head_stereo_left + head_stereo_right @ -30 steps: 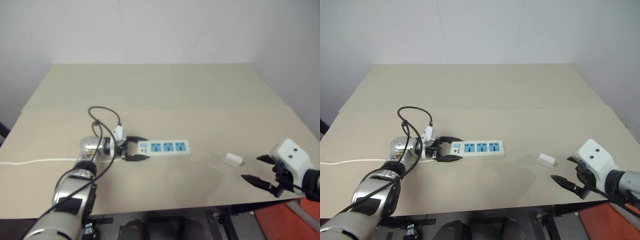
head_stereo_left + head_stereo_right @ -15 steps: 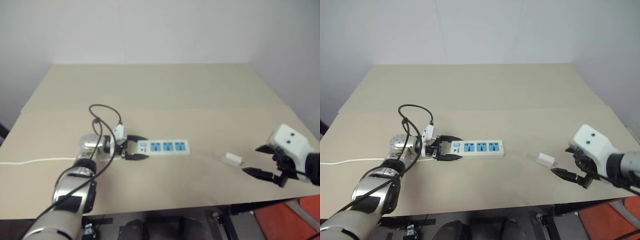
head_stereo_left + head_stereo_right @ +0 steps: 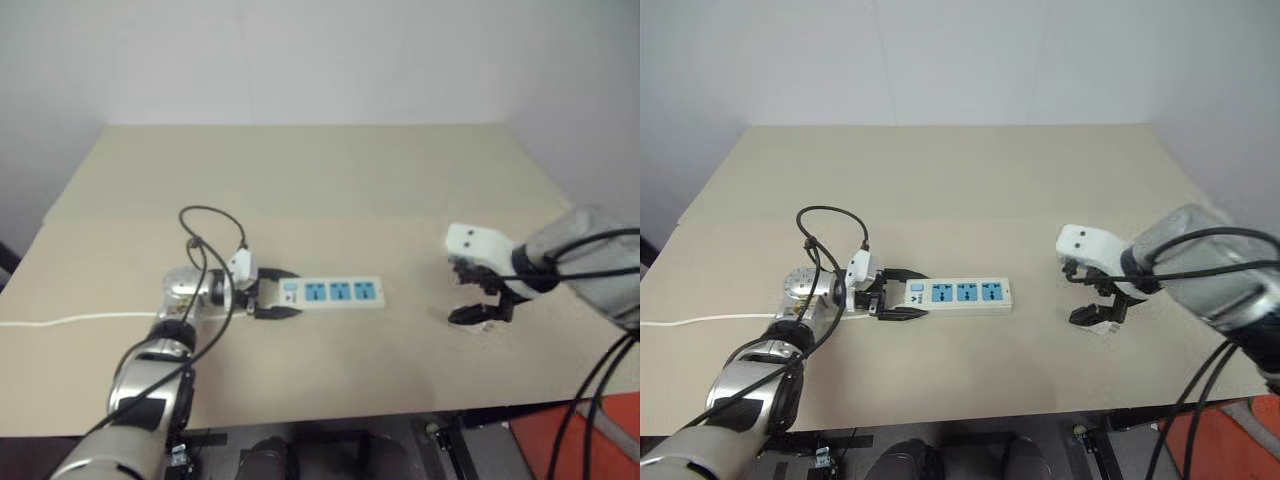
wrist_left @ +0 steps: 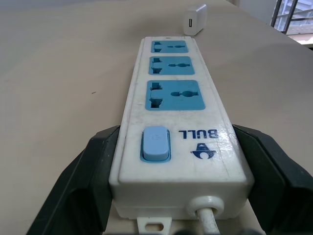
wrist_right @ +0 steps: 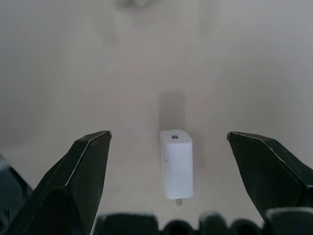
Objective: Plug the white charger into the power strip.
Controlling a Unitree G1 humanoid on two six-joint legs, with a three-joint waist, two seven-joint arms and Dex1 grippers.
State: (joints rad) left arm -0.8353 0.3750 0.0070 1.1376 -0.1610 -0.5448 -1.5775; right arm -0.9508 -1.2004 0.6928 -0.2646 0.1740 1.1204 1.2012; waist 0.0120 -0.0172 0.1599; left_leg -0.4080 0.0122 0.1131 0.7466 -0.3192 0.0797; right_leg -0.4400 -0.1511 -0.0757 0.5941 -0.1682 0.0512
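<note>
The power strip (image 3: 335, 292), a long white bar with three blue sockets, lies on the tan table. My left gripper (image 3: 268, 298) is shut on its switch end, and in the left wrist view one black finger (image 4: 93, 166) presses each side by the blue switch. The white charger (image 5: 176, 163) lies flat on the table to the strip's right, with its prongs toward the wrist camera. My right gripper (image 5: 167, 135) hangs over it pointing down, open, one finger on each side and not touching it. The charger (image 4: 195, 19) also shows beyond the strip's far end.
The strip's thin white cord (image 3: 70, 320) runs left to the table's edge. A black cable loop (image 3: 210, 230) arches over my left wrist. The table's front edge (image 3: 350, 410) is close below both grippers, and its right edge is just beyond the right arm.
My right gripper has swung in from the table's right front edge to above the charger and tipped downward, still open. The left gripper and the strip have stayed put.
</note>
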